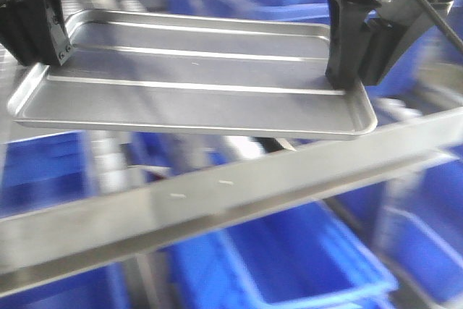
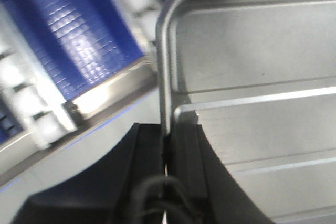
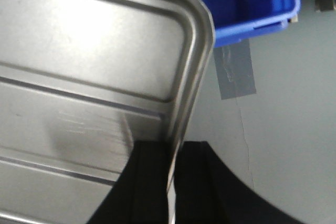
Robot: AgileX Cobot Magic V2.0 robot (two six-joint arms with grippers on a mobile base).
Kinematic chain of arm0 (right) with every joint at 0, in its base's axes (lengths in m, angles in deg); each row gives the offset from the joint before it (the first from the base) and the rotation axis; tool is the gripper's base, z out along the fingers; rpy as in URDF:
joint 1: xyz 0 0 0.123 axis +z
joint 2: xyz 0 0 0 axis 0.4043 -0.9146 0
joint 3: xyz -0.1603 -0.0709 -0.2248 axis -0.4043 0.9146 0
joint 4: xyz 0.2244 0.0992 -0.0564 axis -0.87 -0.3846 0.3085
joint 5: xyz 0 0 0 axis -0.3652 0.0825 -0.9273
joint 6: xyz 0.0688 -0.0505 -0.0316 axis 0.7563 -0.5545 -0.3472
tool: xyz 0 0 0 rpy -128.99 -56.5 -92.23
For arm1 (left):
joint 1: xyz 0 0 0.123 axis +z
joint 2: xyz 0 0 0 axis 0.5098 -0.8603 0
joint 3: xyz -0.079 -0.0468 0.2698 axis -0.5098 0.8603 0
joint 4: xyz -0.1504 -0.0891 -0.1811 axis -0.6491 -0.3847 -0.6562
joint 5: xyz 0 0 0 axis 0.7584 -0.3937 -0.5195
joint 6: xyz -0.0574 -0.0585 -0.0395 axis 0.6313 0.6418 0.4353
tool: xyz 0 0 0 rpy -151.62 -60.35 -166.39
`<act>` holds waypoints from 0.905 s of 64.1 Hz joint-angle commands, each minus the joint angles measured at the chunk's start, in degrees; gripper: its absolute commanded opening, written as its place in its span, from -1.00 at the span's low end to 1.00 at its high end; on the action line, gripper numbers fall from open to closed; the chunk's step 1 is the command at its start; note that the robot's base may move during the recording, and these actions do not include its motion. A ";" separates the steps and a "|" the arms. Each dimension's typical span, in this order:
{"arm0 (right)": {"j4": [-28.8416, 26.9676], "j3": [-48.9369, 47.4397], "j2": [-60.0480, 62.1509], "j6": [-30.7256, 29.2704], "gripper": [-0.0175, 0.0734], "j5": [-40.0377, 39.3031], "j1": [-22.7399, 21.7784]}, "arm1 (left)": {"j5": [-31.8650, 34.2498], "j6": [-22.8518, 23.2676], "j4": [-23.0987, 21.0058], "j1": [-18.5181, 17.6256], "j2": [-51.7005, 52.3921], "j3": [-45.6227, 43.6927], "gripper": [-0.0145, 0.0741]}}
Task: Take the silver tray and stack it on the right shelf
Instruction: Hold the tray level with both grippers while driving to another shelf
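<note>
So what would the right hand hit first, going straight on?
Beyond the silver tray it grips, the right hand seems aimed at the blue bin past the tray's corner; depth is unclear.

The silver tray (image 1: 195, 81) is bare metal with a soft satin sheen. Its rim and raised ridges catch brighter, glossier highlights, and faint scuffs dull its floor in the right wrist view. The fingers (image 2: 149, 156) of the left gripper (image 2: 168, 140) and those of the right gripper (image 3: 172, 153) look like smooth, matt black plastic. The right shelf (image 1: 311, 168) has a front crossbar (image 1: 108, 226) of smooth, half-reflective steel. The bins (image 1: 304, 258) are glossy blue plastic, one with a moulded grid texture. The floor (image 3: 294, 129) is smooth matt grey, with a slightly wrinkled patch of grey tape (image 3: 237, 69).
</note>
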 commanded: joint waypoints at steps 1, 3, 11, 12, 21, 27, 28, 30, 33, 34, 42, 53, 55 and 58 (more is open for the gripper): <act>1.36 -1.93 2.20 -1.98 -0.49 -2.56 0.27 | 1.49 -1.36 -0.10 -0.90 2.04 -1.76 -0.88; 1.36 -1.93 2.20 -1.98 -0.49 -2.56 0.27 | 1.49 -1.36 -0.10 -0.90 2.04 -1.76 -0.88; 1.36 -1.93 2.20 -1.98 -0.49 -2.56 0.27 | 1.49 -1.36 -0.10 -0.90 2.04 -1.76 -0.88; 1.36 -1.93 2.20 -1.98 -0.49 -2.56 0.27 | 1.49 -1.36 -0.10 -0.90 2.04 -1.76 -0.88; 1.36 -1.93 2.20 -1.98 -0.49 -2.56 0.27 | 1.49 -1.36 -0.10 -0.90 2.04 -1.76 -0.88; 1.36 -1.93 2.20 -1.98 -0.49 -2.56 0.27 | 1.49 -1.36 -0.10 -0.90 2.04 -1.76 -0.88; 1.36 -1.93 2.20 -1.98 -0.49 -2.56 0.27 | 1.49 -1.36 -0.10 -0.90 2.04 -1.76 -0.88; 1.36 -1.93 2.20 -1.98 -0.49 -2.56 0.27 | 1.49 -1.36 -0.10 -0.90 2.04 -1.76 -0.88; 1.36 -1.93 2.20 -1.98 -0.49 -2.56 0.27 | 1.49 -1.36 -0.10 -0.90 2.04 -1.76 -0.88; 1.36 -1.93 2.20 -1.98 -0.49 -2.56 0.27 | 1.49 -1.36 -0.10 -0.90 2.04 -1.76 -0.88; 1.36 -1.93 2.20 -1.98 -0.49 -2.56 0.27 | 1.49 -1.36 -0.21 -0.90 2.04 -1.76 -0.88; 1.36 -1.93 2.20 -1.98 -0.49 -2.56 0.27 | 1.49 -1.36 -0.29 -0.90 2.04 -1.76 -0.88; 1.36 -1.93 2.20 -1.98 -0.49 -2.56 0.27 | 1.49 -1.36 -0.29 -0.90 2.04 -1.76 -0.88; 1.36 -1.93 2.20 -1.98 -0.49 -2.56 0.27 | 1.49 -1.36 -0.29 -0.90 2.04 -1.76 -0.88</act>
